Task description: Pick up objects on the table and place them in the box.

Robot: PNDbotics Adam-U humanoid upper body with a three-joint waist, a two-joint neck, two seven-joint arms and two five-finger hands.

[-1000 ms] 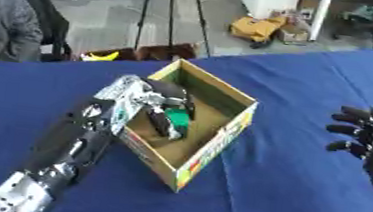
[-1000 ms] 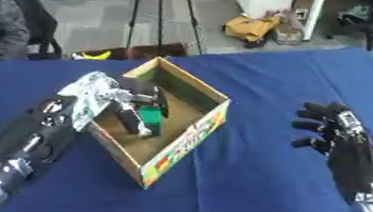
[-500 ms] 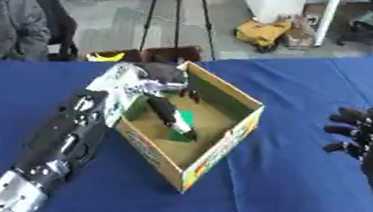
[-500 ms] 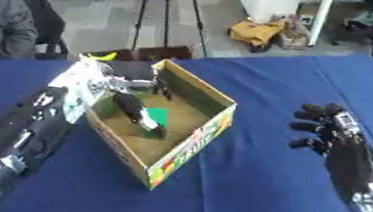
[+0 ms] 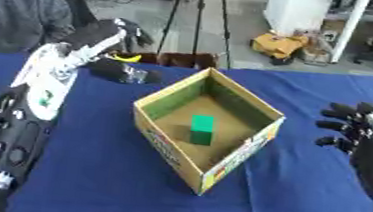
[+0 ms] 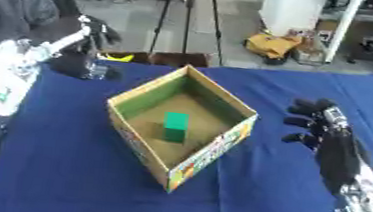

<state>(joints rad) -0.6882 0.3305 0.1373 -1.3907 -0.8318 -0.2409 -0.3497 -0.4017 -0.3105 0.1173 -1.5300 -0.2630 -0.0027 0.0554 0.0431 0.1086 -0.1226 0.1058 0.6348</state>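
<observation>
Green block (image 5: 201,129) sits on box (image 5: 239,154) floor. Left hand (image 5: 122,72) is at far table (image 5: 111,180) edge, fingers blurred, can't tell if curled. Right hand (image 6: 314,126) idle, fingers relaxed. Best lift left hand clear of box wall.

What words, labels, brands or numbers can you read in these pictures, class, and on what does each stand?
None can be read.
Box: coloured print on its outer wall, too blurred to read.
Left arm: a small green mark on the white cover, not legible.
</observation>
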